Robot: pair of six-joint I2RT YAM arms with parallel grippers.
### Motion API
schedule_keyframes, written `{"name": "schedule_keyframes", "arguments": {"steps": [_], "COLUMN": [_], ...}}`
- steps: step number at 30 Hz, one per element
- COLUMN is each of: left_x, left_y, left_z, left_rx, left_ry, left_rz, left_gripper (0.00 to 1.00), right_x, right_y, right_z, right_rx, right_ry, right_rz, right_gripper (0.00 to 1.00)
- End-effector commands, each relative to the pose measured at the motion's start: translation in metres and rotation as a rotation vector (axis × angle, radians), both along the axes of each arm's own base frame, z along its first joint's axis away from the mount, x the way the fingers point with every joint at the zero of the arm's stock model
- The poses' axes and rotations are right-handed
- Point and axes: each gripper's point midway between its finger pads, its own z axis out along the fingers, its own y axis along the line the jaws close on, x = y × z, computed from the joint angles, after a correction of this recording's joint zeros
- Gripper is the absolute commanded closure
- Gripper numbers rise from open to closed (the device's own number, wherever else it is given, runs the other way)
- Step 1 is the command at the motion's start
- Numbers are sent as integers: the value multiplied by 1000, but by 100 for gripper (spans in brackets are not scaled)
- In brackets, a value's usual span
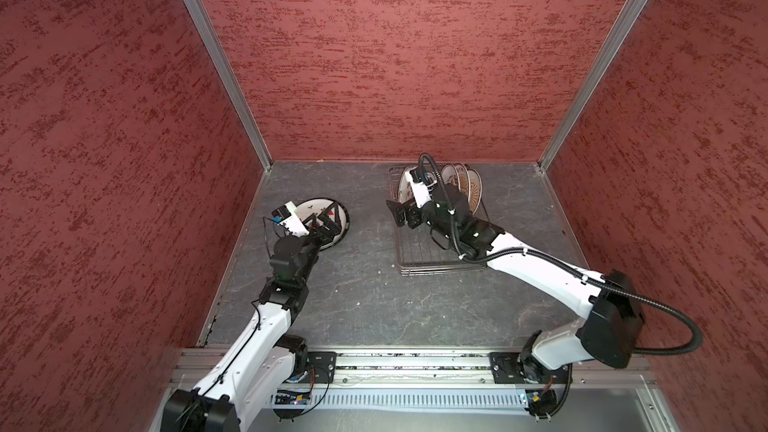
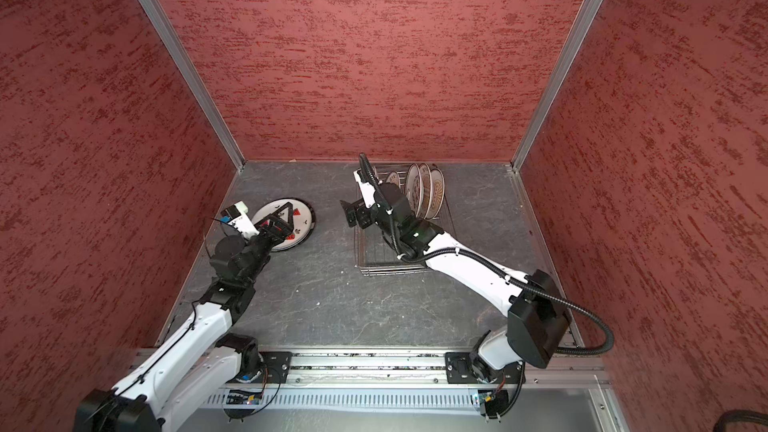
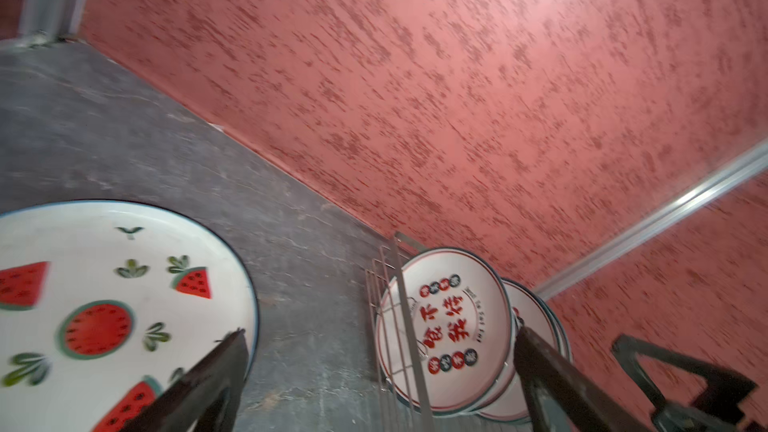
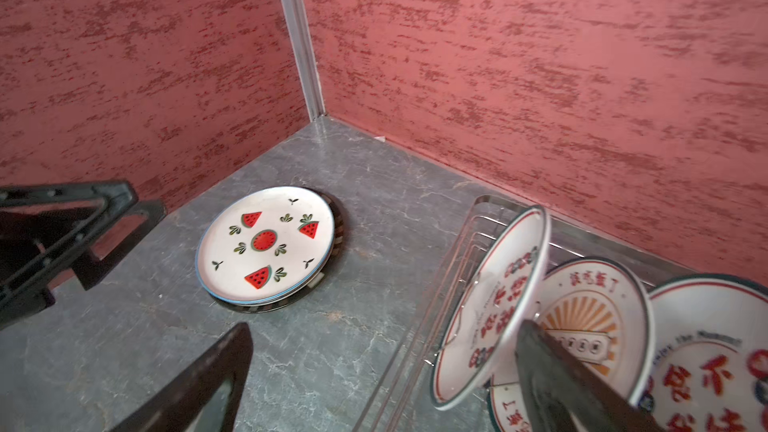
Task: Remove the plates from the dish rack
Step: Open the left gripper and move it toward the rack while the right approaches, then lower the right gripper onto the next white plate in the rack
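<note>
Several plates (image 4: 264, 245) are lying stacked on the bench (image 1: 374, 305); roughly four are standing in the dish rack (image 1: 419, 257). Left jaws are hanging open over the stack, right jaws open at the rack.

Top views high, looking down, wrist views low, sharing the watermelon plate (image 4: 266, 251)

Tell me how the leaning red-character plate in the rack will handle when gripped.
Probably rigid and breakable: the red-character plate looks glazed. That smooth face may slip in the open right gripper. Tilted on edge in the dish rack, it could tip if nudged.
</note>
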Motion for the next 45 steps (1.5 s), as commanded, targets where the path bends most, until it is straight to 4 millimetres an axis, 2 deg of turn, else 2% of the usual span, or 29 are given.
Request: {"name": "schedule_keyframes", "arguments": {"steps": [1,7,11,13,20,22,26,27,29,33,35,45], "left_x": [2,13,17,22,32,38,43,43,43,43,44,53], "left_y": [-39,-90,-123,-138,-173,-174,-169,-168,-169,-180,-187,-197], "left_z": [39,52,51,49,41,37,27,26,23,18,15,3], "left_rx": [29,57,65,97,113,130,145,138,128,122,123,106], "left_ry": [-134,-166,-173,-137,-126,-85,-32,-38,-42,-32,-19,9], "left_rz": [-103,-229,-317,-342,-437,-417,-395,-392,-398,-447,-477,-501], "left_gripper": [1,1,0,1,1,1,1,1,1,1,1,1], "right_x": [15,34,46,51,72,78,89,94,100,107,109,118], "right_y": [-37,-80,-111,-121,-141,-146,-158,-158,-157,-157,-159,-168], "right_z": [14,9,9,11,3,0,7,-2,-4,-12,-16,-40], "right_rx": [33,118,196,236,307,303,274,257,242,201,188,73], "right_ry": [-38,20,52,73,128,136,118,134,137,154,158,194], "right_rz": [-115,-175,-205,-207,-229,-263,-344,-357,-361,-385,-399,-499], "right_gripper": [1,1,2,5,26,27,38,39,44,50,58,65]}}
